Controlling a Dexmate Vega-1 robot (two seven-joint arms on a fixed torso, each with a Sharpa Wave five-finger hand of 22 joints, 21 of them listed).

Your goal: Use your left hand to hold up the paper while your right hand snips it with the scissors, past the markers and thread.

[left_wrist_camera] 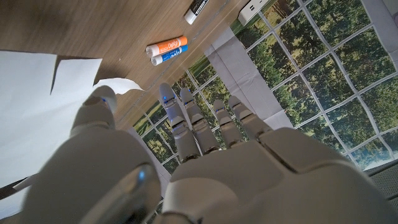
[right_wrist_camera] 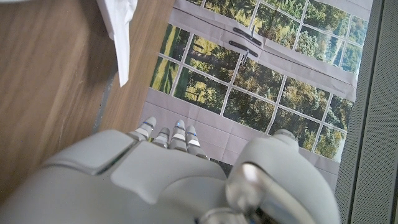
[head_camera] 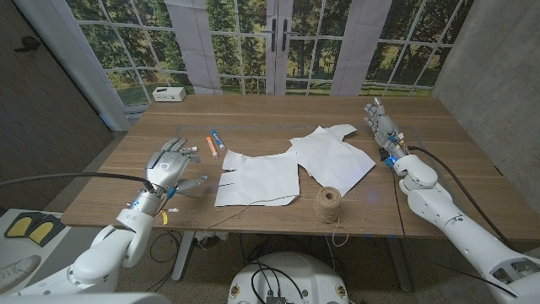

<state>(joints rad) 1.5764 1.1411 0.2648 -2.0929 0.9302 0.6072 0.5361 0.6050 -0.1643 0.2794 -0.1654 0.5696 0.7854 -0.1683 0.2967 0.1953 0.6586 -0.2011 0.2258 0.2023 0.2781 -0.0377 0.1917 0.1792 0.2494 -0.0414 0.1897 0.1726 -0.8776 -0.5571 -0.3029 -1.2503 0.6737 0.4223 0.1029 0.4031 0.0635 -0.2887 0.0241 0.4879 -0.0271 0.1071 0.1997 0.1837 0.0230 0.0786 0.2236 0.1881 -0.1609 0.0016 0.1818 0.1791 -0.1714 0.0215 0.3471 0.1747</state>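
Two white paper sheets lie mid-table: a front sheet with slits along its left edge and a second sheet overlapping its far right corner. An orange marker and a blue marker lie side by side left of the paper, also seen close up as the two markers. A spool of brown thread stands at the front, its loose end trailing along the front sheet's edge. My left hand hovers left of the front sheet, fingers spread, holding nothing. My right hand is right of the far sheet, fingers straight, empty.
A small white box sits at the table's far left corner, seen too as the box. Another marker with a dark cap lies left of the coloured pair. A window backdrop stands behind the table.
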